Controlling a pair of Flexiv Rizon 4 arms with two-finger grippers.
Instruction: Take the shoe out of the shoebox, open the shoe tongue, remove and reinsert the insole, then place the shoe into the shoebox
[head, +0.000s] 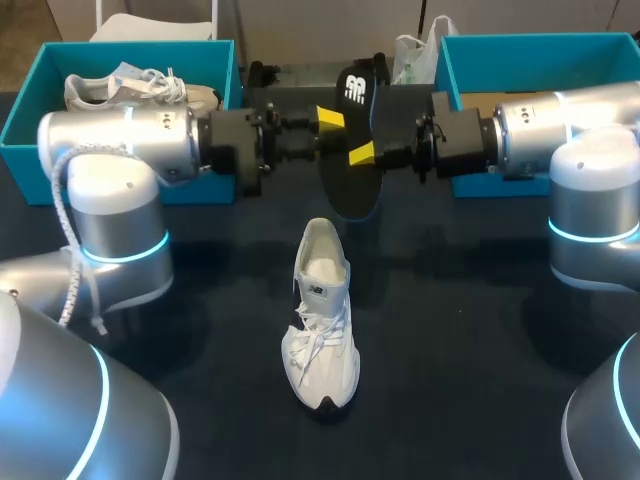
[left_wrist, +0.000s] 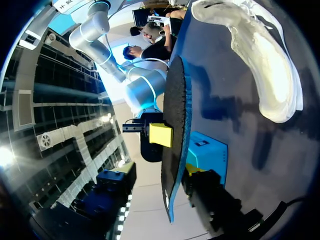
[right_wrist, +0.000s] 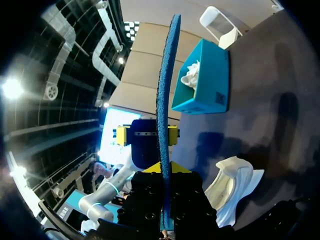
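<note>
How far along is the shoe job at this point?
Done: the shoe stands unboxed on the table, its insole out. In hand: the right gripper holds the insole in the air, with the left gripper right by it. Left: reinserting the insole, then boxing the shoe.

Second shoe (head: 140, 90) in left shoebox (head: 25, 110), 10 o'clock: lower side behind left arm (head: 120, 140). Right shoebox (head: 540, 50), 2 o'clock: inside masked by right arm (head: 540, 125), far end cut by edge. Insole (head: 352, 190): back face unseen.
</note>
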